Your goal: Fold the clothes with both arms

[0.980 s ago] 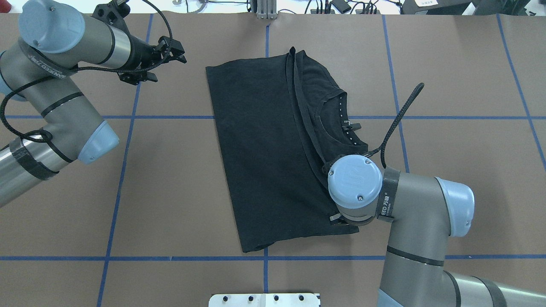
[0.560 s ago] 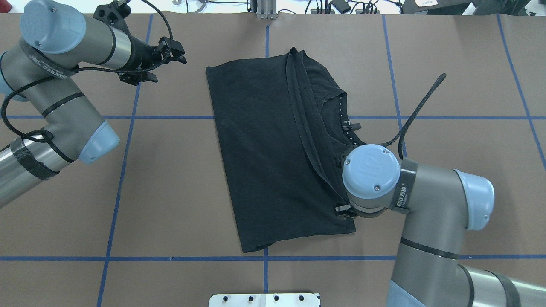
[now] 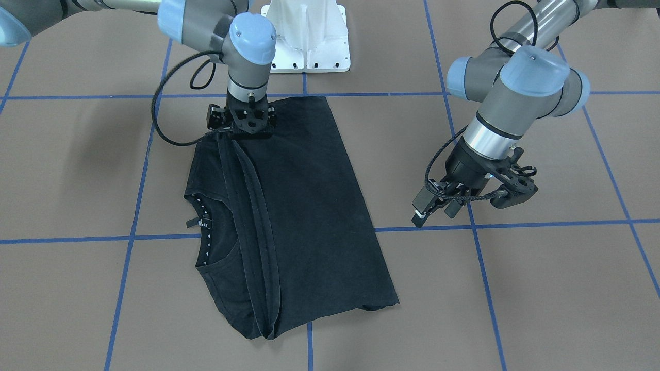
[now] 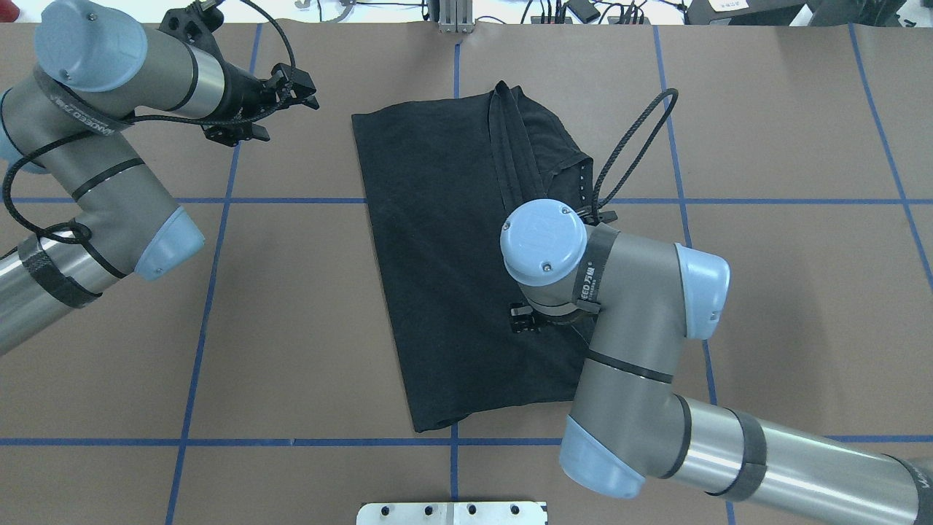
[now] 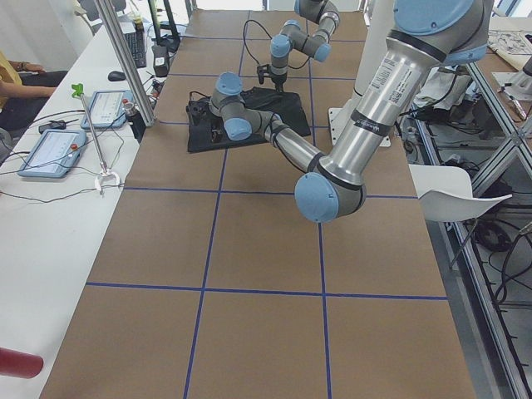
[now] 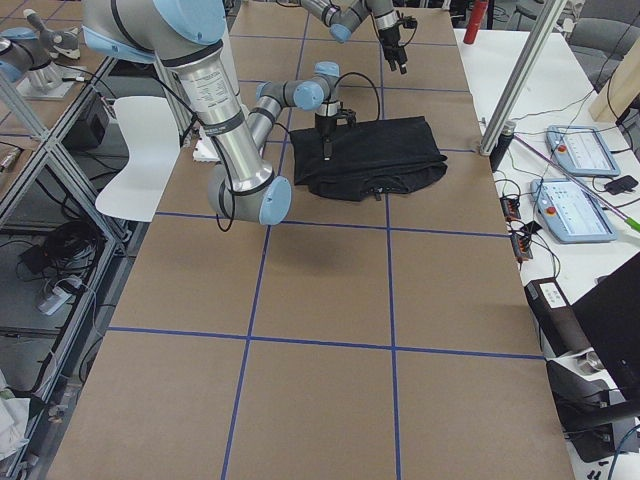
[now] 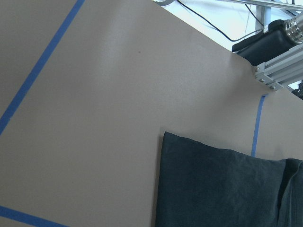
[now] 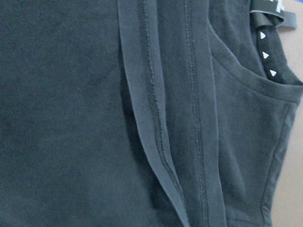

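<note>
Right fingers (image 3: 242, 130) now further inward over the T-shirt (image 3: 304, 206)

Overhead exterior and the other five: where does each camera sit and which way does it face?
Overhead: behind robot, looking down on T-shirt; left arm, right arm.
Front-facing: opposite side, facing robot; arms mirrored.
Exterior left: off robot's left; left arm near.
Exterior right: off its right; right arm near.
Left wrist: table, T-shirt corner; no fingers.
Right wrist: close on collar; no fingers.
Shared: both wrists see T-shirt.
</note>
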You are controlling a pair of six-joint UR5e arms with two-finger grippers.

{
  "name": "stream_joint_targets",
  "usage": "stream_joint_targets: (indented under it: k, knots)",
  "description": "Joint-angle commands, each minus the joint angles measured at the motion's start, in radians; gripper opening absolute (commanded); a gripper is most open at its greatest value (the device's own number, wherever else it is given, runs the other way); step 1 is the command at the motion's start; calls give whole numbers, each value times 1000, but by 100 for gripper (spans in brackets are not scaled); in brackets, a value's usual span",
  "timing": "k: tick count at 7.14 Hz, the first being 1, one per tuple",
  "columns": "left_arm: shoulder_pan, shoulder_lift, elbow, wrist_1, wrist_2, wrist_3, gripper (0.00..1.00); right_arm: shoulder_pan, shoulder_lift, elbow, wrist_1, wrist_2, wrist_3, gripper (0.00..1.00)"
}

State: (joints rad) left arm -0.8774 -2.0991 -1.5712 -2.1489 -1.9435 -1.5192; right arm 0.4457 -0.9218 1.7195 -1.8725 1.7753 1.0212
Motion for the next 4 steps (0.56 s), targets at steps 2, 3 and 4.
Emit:
stream_joint_targets:
  k: [2, 3, 4]
  knots:
    - [0, 1, 0, 0, 0, -1, 100, 37, 0, -55, 72, 7, -53, 100]
    - [0, 1, -1, 0, 0, -2, 100, 41, -17, -52, 73, 6, -65, 100]
    - [0, -1, -4, 0, 0, -7, 100, 42, -46, -46, 79, 6, -93, 100]
